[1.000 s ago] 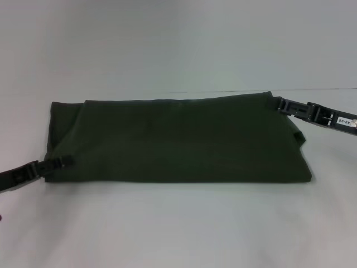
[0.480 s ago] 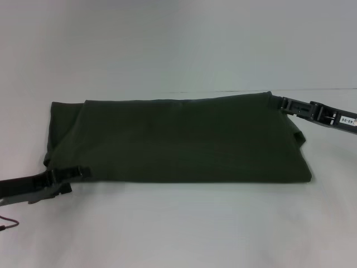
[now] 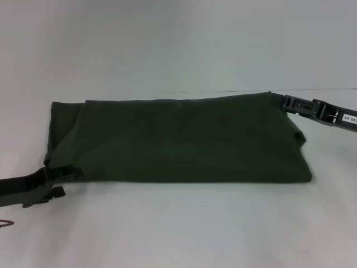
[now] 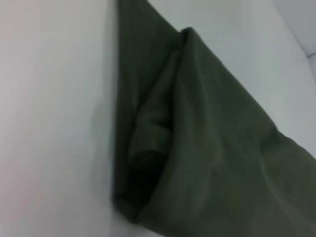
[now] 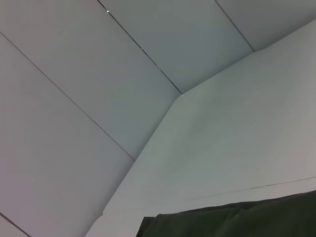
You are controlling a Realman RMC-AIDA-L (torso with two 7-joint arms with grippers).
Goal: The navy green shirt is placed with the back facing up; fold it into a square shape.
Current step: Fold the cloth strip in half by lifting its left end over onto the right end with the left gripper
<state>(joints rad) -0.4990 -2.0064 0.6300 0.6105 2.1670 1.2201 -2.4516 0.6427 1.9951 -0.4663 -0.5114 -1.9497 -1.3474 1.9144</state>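
The navy green shirt (image 3: 178, 139) lies on the white table as a long, flat folded band with its plain side up. My left gripper (image 3: 75, 173) is low at the band's near left corner, touching its edge. The left wrist view shows that end of the navy green shirt (image 4: 207, 148) from close by, its layers gaping a little. At the far right corner, my right gripper (image 3: 280, 103) hovers well above the cloth edge. In the right wrist view only a dark strip of the navy green shirt (image 5: 237, 219) shows.
The white table (image 3: 178, 229) runs wide in front of the shirt and to both sides. A pale panelled wall (image 5: 98, 74) stands behind it. A thin reddish cable (image 3: 5, 223) shows near the left arm.
My left gripper dropped from the shirt's left edge to its near left corner, reached in, then backed off slightly. The right gripper eased a little to the right. The shirt has not moved.
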